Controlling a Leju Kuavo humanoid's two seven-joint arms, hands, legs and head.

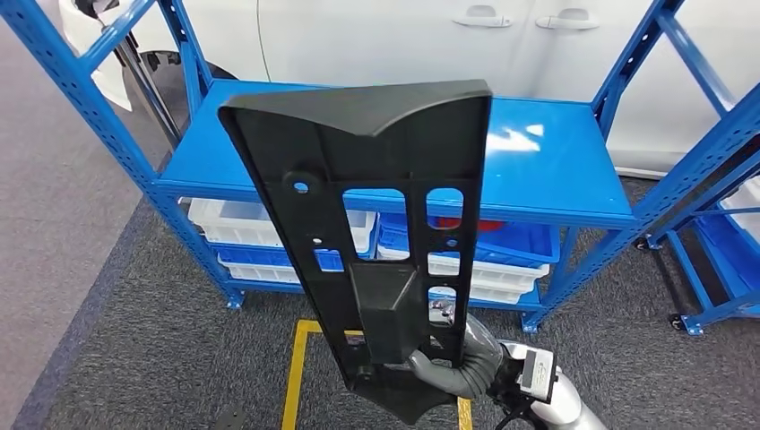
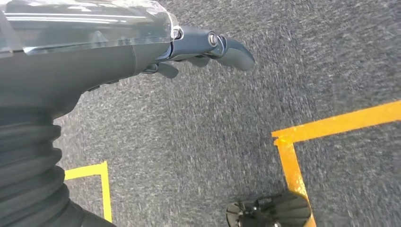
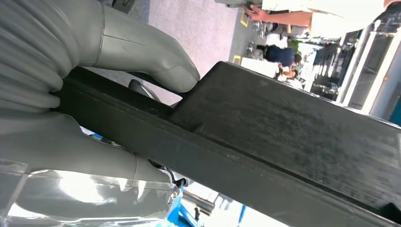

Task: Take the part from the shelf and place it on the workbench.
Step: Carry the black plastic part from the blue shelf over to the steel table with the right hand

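Long black panel (image 1: 376, 233), upright before the blue shelf (image 1: 556, 161), clasped at its bottom end by right robot hand (image 1: 457, 363). Looks rigid, light, top-heavy; better gripped nearer the middle. Left robot hand (image 2: 208, 47) hangs slack, holding nothing.

Matt black plastic part (image 1: 376, 206), glossy blue metal shelf (image 1: 547, 170)
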